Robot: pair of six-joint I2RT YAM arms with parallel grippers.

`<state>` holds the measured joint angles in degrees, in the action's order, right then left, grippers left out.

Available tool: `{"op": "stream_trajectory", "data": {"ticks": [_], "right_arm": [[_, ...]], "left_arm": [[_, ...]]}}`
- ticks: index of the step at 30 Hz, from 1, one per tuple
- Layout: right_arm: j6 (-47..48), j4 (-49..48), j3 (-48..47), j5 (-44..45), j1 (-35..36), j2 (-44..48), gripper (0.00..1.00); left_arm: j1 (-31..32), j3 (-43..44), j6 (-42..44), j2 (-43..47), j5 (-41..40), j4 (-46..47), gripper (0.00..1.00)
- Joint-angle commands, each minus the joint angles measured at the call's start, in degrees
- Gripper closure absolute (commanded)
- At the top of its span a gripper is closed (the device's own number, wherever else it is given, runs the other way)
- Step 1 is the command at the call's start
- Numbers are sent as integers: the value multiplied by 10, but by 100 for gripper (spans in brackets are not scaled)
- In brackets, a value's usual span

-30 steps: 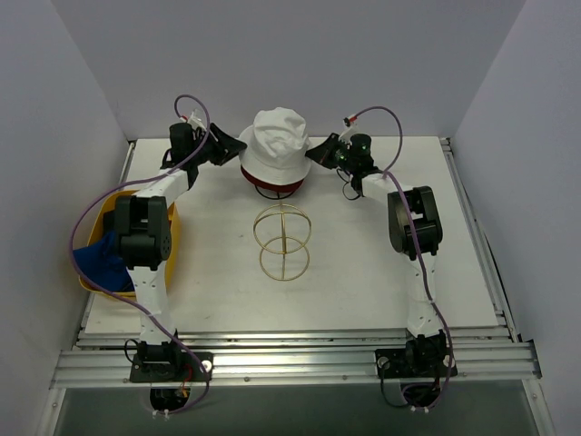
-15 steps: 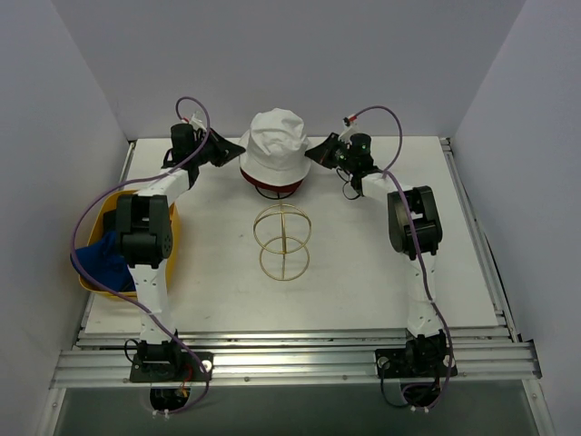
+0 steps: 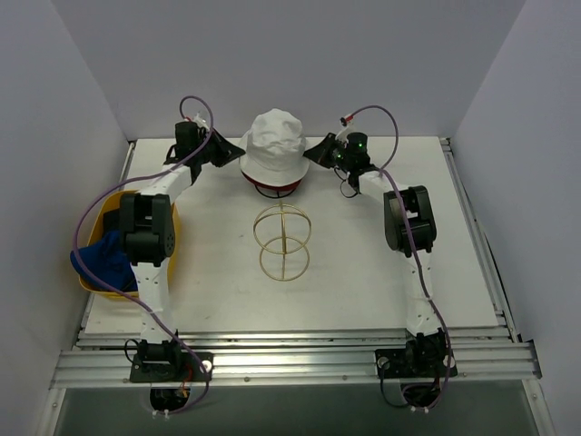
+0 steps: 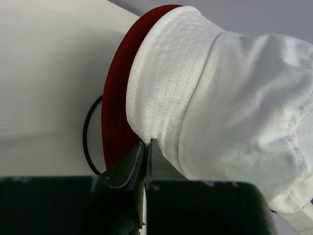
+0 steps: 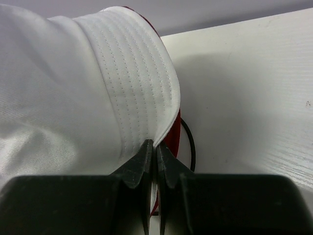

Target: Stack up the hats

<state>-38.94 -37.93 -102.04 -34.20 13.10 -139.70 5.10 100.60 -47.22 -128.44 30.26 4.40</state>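
Observation:
A white bucket hat (image 3: 273, 145) sits on a dark red bucket hat (image 3: 272, 184) over a black wire sphere frame (image 3: 275, 192) at the back middle of the table. My left gripper (image 3: 233, 153) is shut on the white hat's left brim (image 4: 146, 117). My right gripper (image 3: 313, 154) is shut on its right brim (image 5: 146, 107). The dark red hat shows under the brim in the left wrist view (image 4: 117, 98) and the right wrist view (image 5: 172, 134). A blue hat (image 3: 103, 262) lies in the yellow tub. The red baseball cap is out of view.
A gold wire sphere frame (image 3: 282, 242) stands in the middle of the table. A yellow plastic tub (image 3: 173, 238) sits at the left edge beside the left arm. White walls close the back and sides.
Both grippers have moved slightly inward and back with the white hat's brim. The hat sits lower on the dark red hat.

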Motion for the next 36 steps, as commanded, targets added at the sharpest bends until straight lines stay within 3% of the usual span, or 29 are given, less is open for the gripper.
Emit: {"op": "stream_trajectory", "data": {"ticks": [1,14,16,17,20,21,23,28,36], "right_arm": [[27,56,-20,29,-6,-23,100],[35,73,-32,33,-8,-14,100],[47,82,-28,37,-9,0,94],[51,87,-26,42,-11,17,90],[62,97,-15,52,-17,54,79],[66,102,-12,56,-18,62,75],[74,117,-7,67,-18,85,73],[76,124,17,77,-12,129,77],[64,104,101,93,17,181,81]], "left_arm": [[-7,20,36,-29,-49,-50,98],[-4,2,48,-7,-49,-55,97],[-3,-7,48,19,-49,-54,92],[-2,-12,49,27,-48,-35,80],[-1,-17,54,59,-51,-43,75],[-1,-19,55,66,-54,-43,66],[2,-23,60,88,-69,-63,63],[12,-30,78,118,-93,-93,52],[53,-80,101,170,-136,-82,51]]}}
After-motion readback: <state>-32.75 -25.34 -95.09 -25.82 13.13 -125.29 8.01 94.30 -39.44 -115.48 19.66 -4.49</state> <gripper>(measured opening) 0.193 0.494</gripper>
